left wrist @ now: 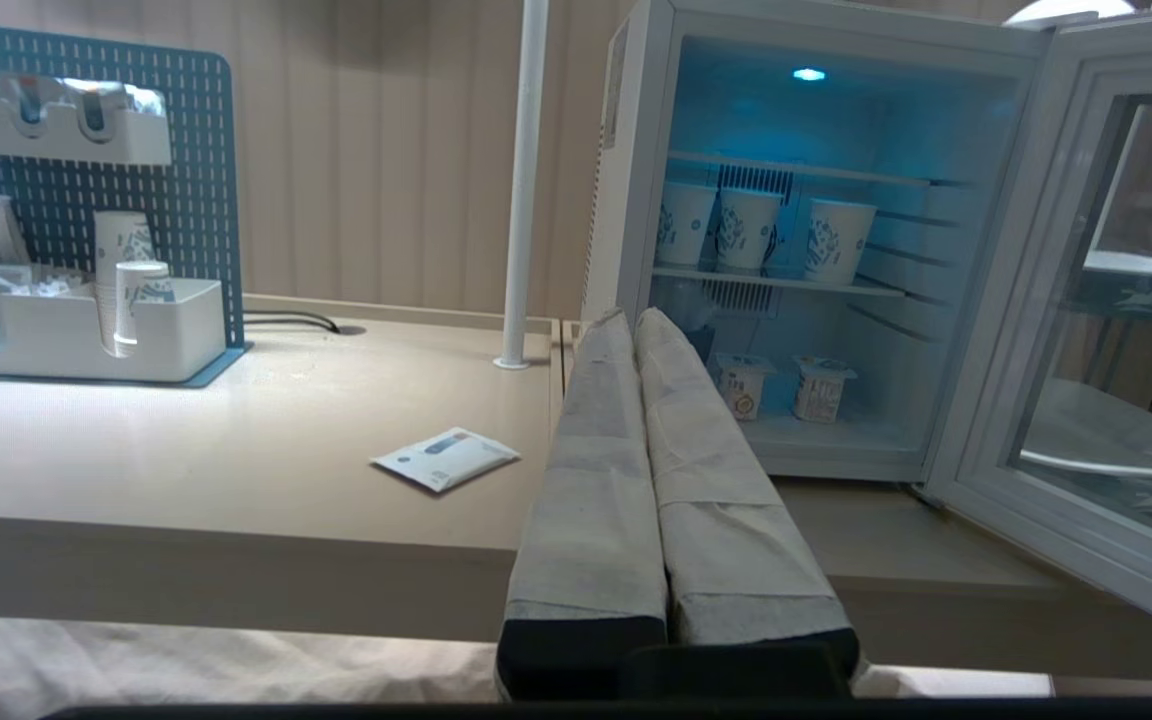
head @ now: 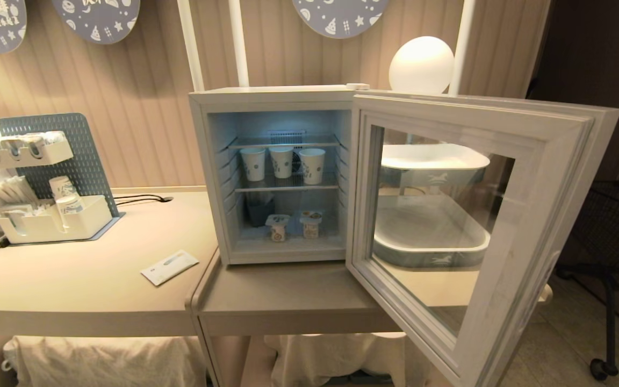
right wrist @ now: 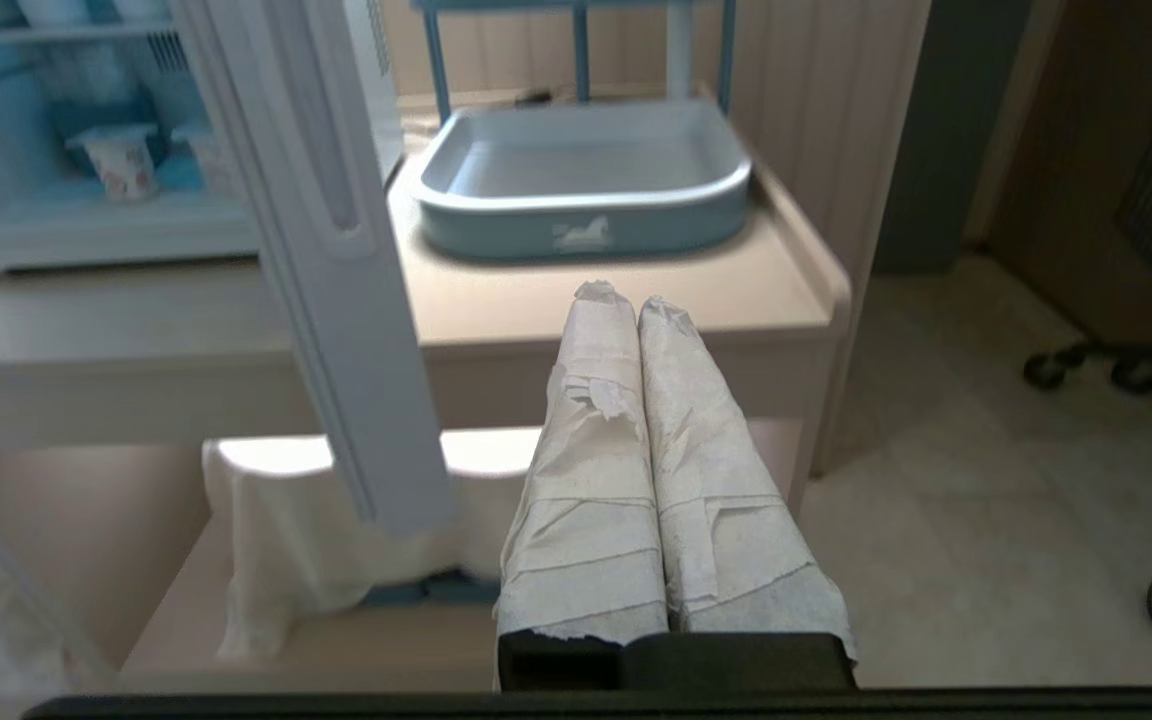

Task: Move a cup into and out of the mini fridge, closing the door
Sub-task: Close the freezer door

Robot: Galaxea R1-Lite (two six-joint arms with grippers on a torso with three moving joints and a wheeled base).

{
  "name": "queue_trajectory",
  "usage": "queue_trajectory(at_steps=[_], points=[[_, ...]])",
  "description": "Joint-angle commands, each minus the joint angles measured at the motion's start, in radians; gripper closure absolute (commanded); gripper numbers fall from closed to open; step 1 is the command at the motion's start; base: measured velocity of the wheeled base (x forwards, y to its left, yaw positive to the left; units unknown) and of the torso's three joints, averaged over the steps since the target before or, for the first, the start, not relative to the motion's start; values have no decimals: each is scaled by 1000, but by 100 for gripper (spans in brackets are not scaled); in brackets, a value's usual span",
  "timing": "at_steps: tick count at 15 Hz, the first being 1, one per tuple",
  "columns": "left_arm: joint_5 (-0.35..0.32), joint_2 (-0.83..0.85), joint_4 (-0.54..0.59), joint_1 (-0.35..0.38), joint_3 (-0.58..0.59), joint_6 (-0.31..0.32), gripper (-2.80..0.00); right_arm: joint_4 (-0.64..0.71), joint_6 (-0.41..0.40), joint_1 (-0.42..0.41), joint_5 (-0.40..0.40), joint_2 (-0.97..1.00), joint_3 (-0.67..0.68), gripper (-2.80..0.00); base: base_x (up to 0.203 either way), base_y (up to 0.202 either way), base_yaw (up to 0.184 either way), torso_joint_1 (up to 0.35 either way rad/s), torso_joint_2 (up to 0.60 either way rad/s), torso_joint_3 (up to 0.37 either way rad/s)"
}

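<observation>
The mini fridge (head: 277, 177) is shown with its door (head: 470, 226) swung wide; three cups (head: 282, 163) are shelved inside. Left gripper (left wrist: 628, 322) and right gripper (right wrist: 626, 300) are closed, empty.

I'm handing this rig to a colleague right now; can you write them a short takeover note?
Left gripper: jaws shut, empty, held back in front of the counter.
Right gripper: jaws shut, empty, low beside the open door's edge.
White boxy mini fridge: on the beige counter, its pale-framed glass door swung wide open.
Three white paper cups stand on the middle wire shelf; two small yogurt pots sit on the fridge floor.
Done: door open. Left: no cup is held yet; cup move, then closing the door.
</observation>
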Motion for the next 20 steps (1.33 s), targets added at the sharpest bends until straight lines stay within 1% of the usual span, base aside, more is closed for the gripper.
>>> queue_trajectory(at_steps=[1,3,4,5,7,8,9,10,11,12,13,17,19,20], points=[[0,0,-3,1,40,-1,0,-4,43,2,5,142,-50,0,0,0,0,0,0,0],[0,0,-5,1,40,-2,0,-9,176,5,25,430,-171,0,0,0,0,0,0,0],[0,0,-5,1,40,-2,0,-25,225,5,53,587,-223,0,0,0,0,0,0,0],[0,0,-5,3,40,-4,0,-66,269,0,104,746,-269,0,0,0,0,0,0,0],[0,2,-5,1,40,-4,0,-199,338,-39,283,1023,-340,0,0,0,0,0,0,0],[0,2,-5,1,40,-4,0,-274,367,-76,430,1143,-369,0,0,0,0,0,0,0],[0,0,-5,1,40,-4,0,-346,393,-123,640,1243,-394,0,0,0,0,0,0,0],[0,2,-5,2,40,-4,0,-402,413,-173,831,1304,-411,0,0,0,0,0,0,0],[0,2,-5,3,40,-4,0,-455,426,-219,999,1353,-423,0,0,0,0,0,0,0],[0,2,-5,1,40,-4,0,-492,433,-246,1097,1383,-426,0,0,0,0,0,0,0],[0,2,-5,1,40,-4,0,-516,435,-259,1127,1394,-419,0,0,0,0,0,0,0],[0,2,-5,3,40,-5,0,-544,438,-196,1126,1392,-401,0,0,0,0,0,0,0],[0,1,-5,1,40,-4,0,-549,443,-141,1109,1387,-392,0,0,0,0,0,0,0],[0,2,-5,1,40,-4,0,-551,446,-111,1082,1381,-392,0,0,0,0,0,0,0]])
